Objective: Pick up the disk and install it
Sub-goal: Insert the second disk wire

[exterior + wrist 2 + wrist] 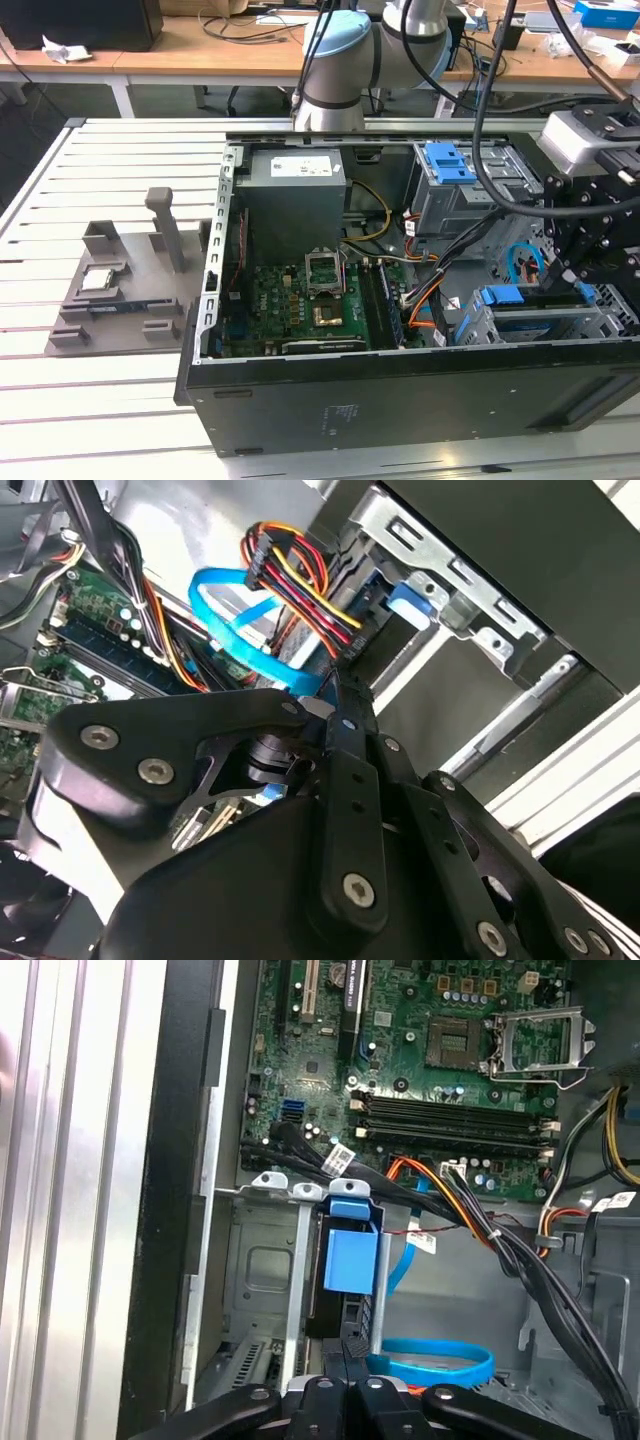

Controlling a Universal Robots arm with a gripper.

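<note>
White slatted benching carries the open computer case point(300, 400). Inside it, the gripper point(570, 285) looks closed against the end of the disk point(350, 1260), which sits partway in the drive cage point(265, 1260); slight tilt could jam it or snag the blue cable point(435, 1360).

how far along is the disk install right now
The disk, with its blue bracket, already sits in the metal drive cage inside the computer case. The gripper is at the disk's near end. Whether it is fully seated can't be told.
</note>
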